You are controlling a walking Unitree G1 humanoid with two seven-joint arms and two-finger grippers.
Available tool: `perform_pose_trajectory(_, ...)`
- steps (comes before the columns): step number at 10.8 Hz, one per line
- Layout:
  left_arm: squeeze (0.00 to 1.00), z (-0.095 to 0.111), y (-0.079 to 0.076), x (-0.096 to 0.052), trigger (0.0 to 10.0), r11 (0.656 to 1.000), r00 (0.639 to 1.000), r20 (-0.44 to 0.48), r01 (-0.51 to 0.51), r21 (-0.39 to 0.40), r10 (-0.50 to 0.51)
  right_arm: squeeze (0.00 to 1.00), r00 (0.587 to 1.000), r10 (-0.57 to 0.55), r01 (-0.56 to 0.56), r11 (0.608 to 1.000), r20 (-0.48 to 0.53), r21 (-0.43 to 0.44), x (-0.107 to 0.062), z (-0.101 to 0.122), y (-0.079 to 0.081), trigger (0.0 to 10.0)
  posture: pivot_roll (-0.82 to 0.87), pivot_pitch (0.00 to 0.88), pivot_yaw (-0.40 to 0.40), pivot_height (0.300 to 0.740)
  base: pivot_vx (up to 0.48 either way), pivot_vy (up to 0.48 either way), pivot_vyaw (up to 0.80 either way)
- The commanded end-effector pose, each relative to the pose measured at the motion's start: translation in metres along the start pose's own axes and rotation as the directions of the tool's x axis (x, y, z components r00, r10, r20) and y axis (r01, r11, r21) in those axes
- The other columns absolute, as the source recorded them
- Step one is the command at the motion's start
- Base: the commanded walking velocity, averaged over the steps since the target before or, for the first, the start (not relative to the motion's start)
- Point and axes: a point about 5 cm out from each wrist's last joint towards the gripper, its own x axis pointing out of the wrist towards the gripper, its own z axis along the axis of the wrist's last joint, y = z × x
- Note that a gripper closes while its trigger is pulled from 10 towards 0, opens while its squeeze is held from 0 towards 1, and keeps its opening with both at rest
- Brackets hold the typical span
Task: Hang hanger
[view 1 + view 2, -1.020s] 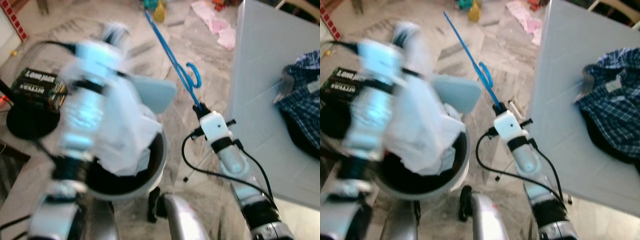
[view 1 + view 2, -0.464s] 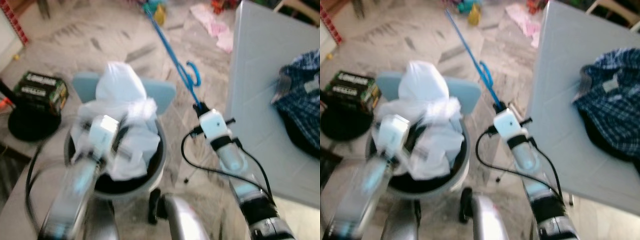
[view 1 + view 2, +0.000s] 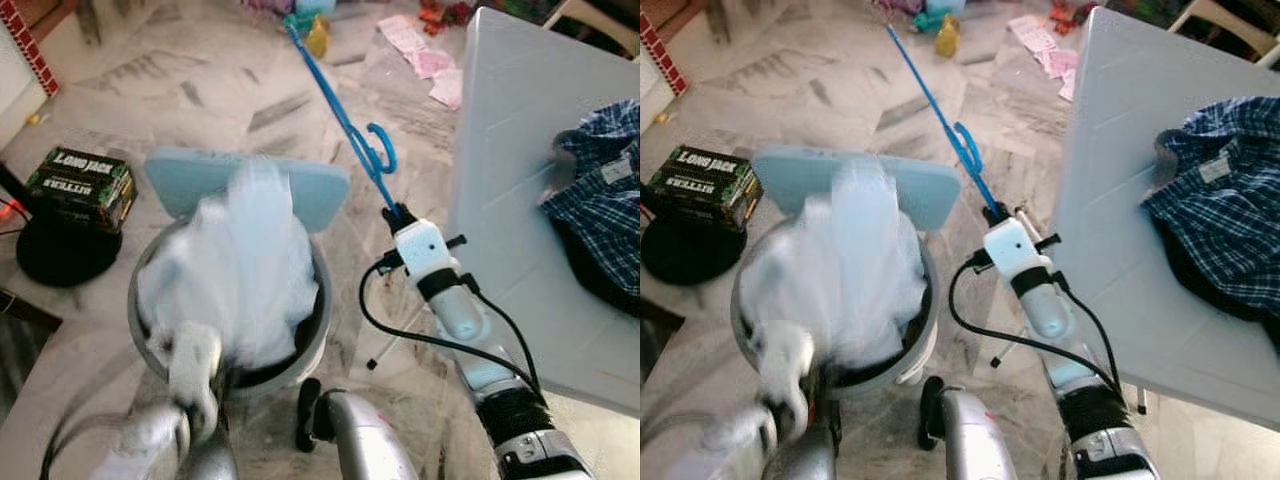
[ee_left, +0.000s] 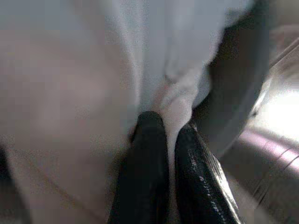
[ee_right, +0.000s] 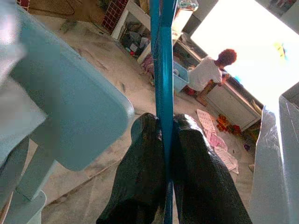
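A blue hanger sticks up and away from my right gripper, hook partway along it, over the marble floor. In the right wrist view the right gripper is shut on the hanger's blue bar. My left arm is low and blurred at the near rim of a round basket. A white cloth is heaped in the basket. The left gripper is shut on a fold of that white cloth.
A light blue stool stands just behind the basket. A white table on the right carries a plaid shirt. A green-black box lies at left. Toys and pink papers litter the far floor. A person sits far off.
My left arm has dropped from high over the basket to its near rim, drawing the white cloth with it. The right arm and hanger have hardly moved.
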Motion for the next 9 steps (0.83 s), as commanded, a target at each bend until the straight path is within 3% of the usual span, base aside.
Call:
perform_pose_trajectory(1,0.0,-0.005,0.004,-0.003,0.0,0.998,0.998,-0.014,-0.062,-0.022,0.061,0.0,0.997,0.011,-0.01,1.0,-0.072,0.013,-0.01,-0.016,0.004,10.0,0.09,0.247,-0.147,0.74,0.0,0.0,0.0)
perform_pose_trajectory(3,0.0,0.009,0.023,-0.002,0.0,0.962,0.963,0.081,-0.245,-0.124,0.256,0.0,0.997,0.009,-0.008,1.0,-0.077,0.011,-0.012,-0.018,0.004,10.0,0.09,0.25,-0.141,0.74,0.0,0.0,0.0)
perform_pose_trajectory(4,0.0,0.044,0.042,-0.005,0.0,0.931,0.894,0.261,-0.356,-0.074,0.363,0.0,0.997,0.016,-0.015,1.0,-0.075,0.016,-0.012,-0.018,0.008,10.0,0.09,0.246,-0.144,0.74,0.0,0.0,0.0)
perform_pose_trajectory(5,0.0,0.096,0.057,-0.014,0.0,0.908,0.805,0.45,-0.418,-0.031,0.386,0.0,0.997,0.018,-0.016,1.0,-0.075,0.017,-0.01,-0.018,0.008,10.0,0.1,0.237,-0.145,0.74,0.0,0.0,0.0)
perform_pose_trajectory(6,0.0,0.132,0.064,-0.023,0.0,0.903,0.75,0.562,-0.43,0.013,0.349,0.0,0.997,0.017,-0.016,1.0,-0.076,0.018,-0.008,-0.018,0.008,10.0,0.11,0.231,-0.142,0.74,0.0,0.0,0.0)
perform_pose_trajectory(7,0.0,0.187,0.071,-0.04,0.0,0.872,0.663,0.701,-0.474,0.122,0.262,0.0,0.997,0.014,-0.013,1.0,-0.075,0.021,-0.005,-0.018,0.008,10.0,0.12,0.226,-0.139,0.74,0.0,0.0,0.0)
perform_pose_trajectory(8,0.0,0.268,0.065,-0.066,0.0,0.804,0.559,0.826,-0.524,0.28,0.077,0.0,0.998,0.009,-0.007,0.999,-0.067,0.034,0.001,-0.015,0.013,10.0,0.14,0.218,-0.126,0.74,0.0,0.0,0.0)
perform_pose_trajectory(9,0.0,0.3,0.061,-0.077,0.0,0.766,0.512,0.859,-0.553,0.329,0.001,0.0,0.998,0.008,-0.006,0.999,-0.064,0.042,0.003,-0.014,0.016,10.0,0.14,0.214,-0.116,0.74,0.0,0.0,0.0)
